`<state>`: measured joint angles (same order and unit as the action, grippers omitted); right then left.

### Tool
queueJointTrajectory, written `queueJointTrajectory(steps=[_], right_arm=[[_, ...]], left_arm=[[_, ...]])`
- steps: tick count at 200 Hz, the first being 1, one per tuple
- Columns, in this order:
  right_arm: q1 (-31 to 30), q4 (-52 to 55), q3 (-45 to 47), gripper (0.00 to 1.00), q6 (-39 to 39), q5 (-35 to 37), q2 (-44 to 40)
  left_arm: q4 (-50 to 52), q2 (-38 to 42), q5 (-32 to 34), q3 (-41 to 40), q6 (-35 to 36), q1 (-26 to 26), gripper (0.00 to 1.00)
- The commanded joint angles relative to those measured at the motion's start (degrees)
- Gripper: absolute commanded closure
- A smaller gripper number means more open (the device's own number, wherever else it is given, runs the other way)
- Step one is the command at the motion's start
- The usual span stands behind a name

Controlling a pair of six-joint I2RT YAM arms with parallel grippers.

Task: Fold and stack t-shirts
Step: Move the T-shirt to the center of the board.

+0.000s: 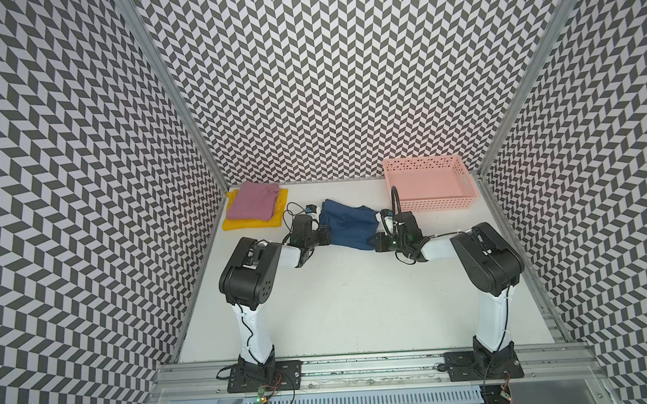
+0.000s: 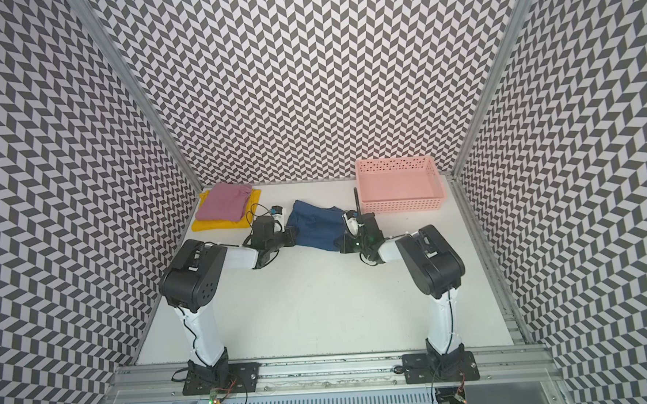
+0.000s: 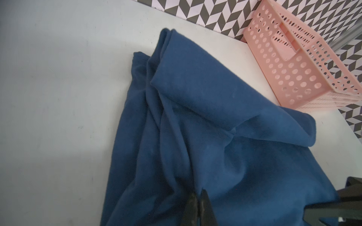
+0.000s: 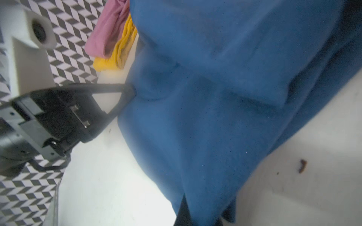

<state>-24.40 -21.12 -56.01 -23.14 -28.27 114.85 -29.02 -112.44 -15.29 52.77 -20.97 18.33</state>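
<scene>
We had left and right jaws clenched on the navy shirt — lying crosswise between them, folded stack nearer left.

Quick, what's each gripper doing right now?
The left gripper: shut on the navy t-shirt.
The right gripper: shut on the same navy t-shirt, at its opposite edge.

- Both top views look from high above the near edge, down and forward across the white table to the patterned back wall; they share nearly the whole scene, with the pink basket right of centre in each.
- The left wrist view hangs close over the navy t-shirt, facing the pink basket.
- The right wrist view, closer still, looks across the same shirt toward the mauve-pink t-shirt.
</scene>
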Motion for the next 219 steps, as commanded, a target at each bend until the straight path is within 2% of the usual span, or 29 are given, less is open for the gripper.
queueJointTrajectory(steps=[1,35,72,107,164,184,191,205,219], right_arm=[[-0.45,0.65,0.58,1.0,0.64,0.14,0.17],[-0.64,3.26,3.94,1.0,1.07,0.88,-3.53],[-2.5,6.0,12.42,1.0,1.35,1.61,-12.42],[-6.46,9.87,20.92,1.0,0.93,3.1,-22.08],[-13.63,15.34,29.03,1.0,-3.05,8.69,-35.01],[-13.92,18.2,29.38,0.79,-3.63,11.49,-38.56],[-13.96,19.11,29.21,0.67,-3.67,12.59,-40.03],[-13.92,21.57,27.69,0.35,-3.6,15.14,-43.26],[-13.98,24.22,25.42,0.25,-3.49,17.49,-46.92]], left_arm=[[-0.69,1.17,-2.48,-2.72,-0.91,0.02,1.0],[0.52,8.16,-1.28,-10.99,-1.4,2.61,1.0],[3.23,16.99,2.9,-19.57,-4.76,8.93,1.0],[6.84,23.51,5.15,-23.49,-6.5,14.36,1.0],[19.6,37.06,13.92,-27.48,-8.9,24.43,1.0],[23.9,41.76,15.14,-29.04,-10.53,26.75,1.0],[25.16,43.26,15.41,-29.66,-10.97,27.14,0.91],[27.63,46.21,16.4,-30.27,-11.8,27.58,0.5],[31.41,49.56,18.46,-29.53,-12.1,27.81,0.25]])
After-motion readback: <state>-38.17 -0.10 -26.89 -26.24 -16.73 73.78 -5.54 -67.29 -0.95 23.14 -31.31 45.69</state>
